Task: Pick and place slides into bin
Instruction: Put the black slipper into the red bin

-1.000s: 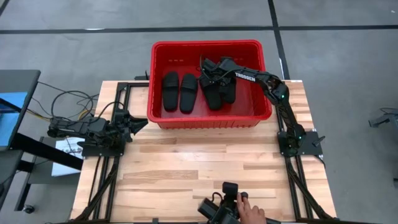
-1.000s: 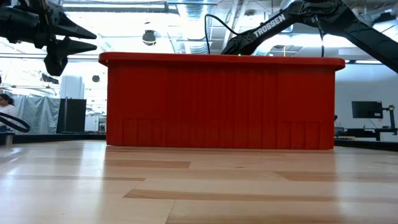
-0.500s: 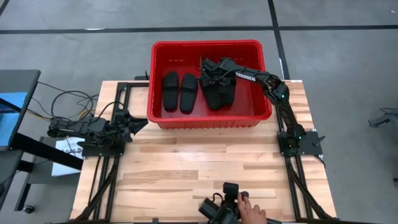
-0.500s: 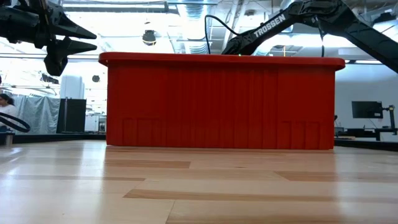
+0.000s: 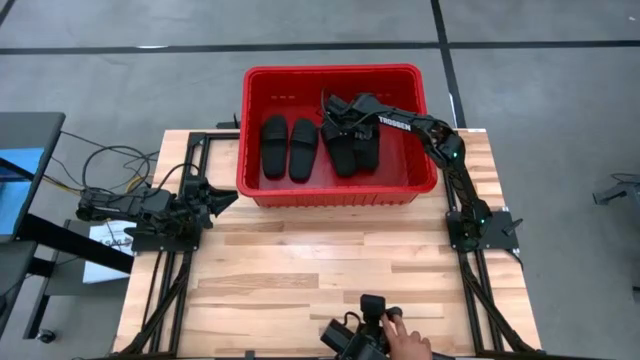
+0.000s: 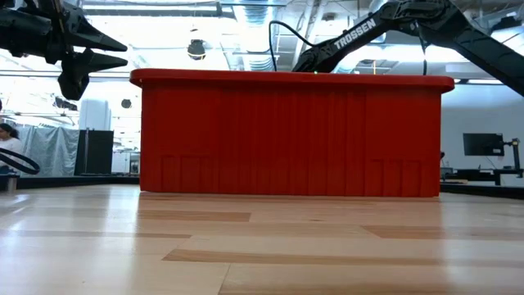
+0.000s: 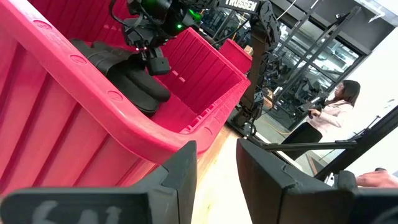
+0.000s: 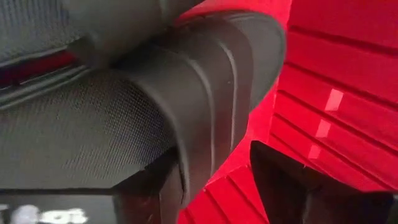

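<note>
My two arms are dark, nearly black, built of slim jointed links on black frame rails. My right arm [image 5: 415, 126] carries white TROSSEN lettering along its forearm link, and a small green light glows at one joint. A thin black cable loops above that arm in the low view. My left arm [image 5: 150, 210] is blocky and angular at the wrist. My fingers [image 7: 183, 171] are flat, matte dark plates with squared edges.

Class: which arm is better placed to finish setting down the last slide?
Right: its pincer is inside the bin, over the slides. The left pincer waits outside, over the table.
</note>
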